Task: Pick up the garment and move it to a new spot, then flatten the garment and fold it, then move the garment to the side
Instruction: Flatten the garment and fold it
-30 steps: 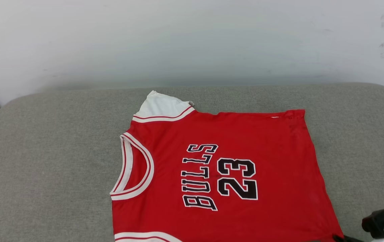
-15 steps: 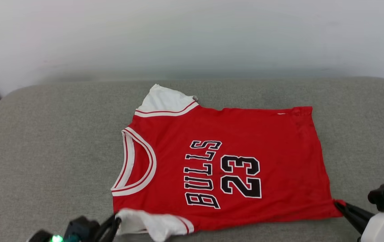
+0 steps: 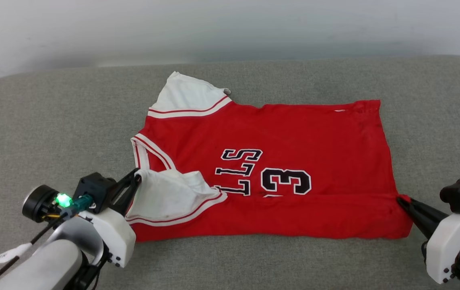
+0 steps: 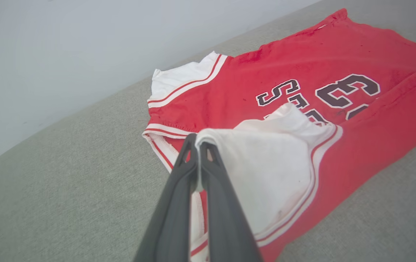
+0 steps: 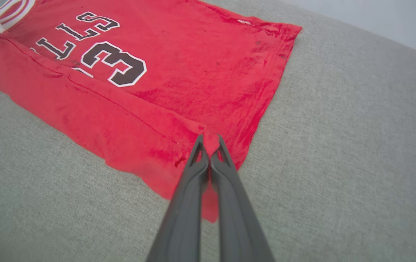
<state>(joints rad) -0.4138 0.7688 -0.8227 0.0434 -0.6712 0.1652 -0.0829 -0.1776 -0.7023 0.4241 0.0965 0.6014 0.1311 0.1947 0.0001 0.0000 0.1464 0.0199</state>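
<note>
- The garment [image 3: 314, 133] lies mid-cushion, print side up, with the collar [image 3: 145, 151] toward the robot's left and the hem toward its right.
- Left gripper [image 3: 136, 177]: jaws pressed together, pinching the edge of the near sleeve [image 3: 165, 197]. The left wrist view confirms white cloth caught at the tips.
- Right gripper [image 3: 401, 199]: jaws pressed together on the near hem corner [image 5: 210, 142]. The right wrist view shows red cloth nipped between the tips.
- Progress, as judged: the body lies smooth and square, so pick-up, relocation and flattening appear complete.
- The first lengthwise fold is under way. The near long edge is turned over the body and covers the lower part of the print [image 3: 266, 177].
- Outstanding: lay the turned edge down evenly, release, make whatever further folds are needed, then shift the garment aside.
- Far sleeve [image 3: 185, 96] is spread flat, not yet tucked.
- Edges: the grey cushion [image 3: 52, 121] ends at the wall [image 3: 213, 24] beyond the far sleeve, with a band of bare fabric between them.
- Its far corners round off on both sides.
- Open room: a broad bare area to the robot's left and a narrower one to its right. Either side appears able to take a folded garment; the left is the more generous.
</note>
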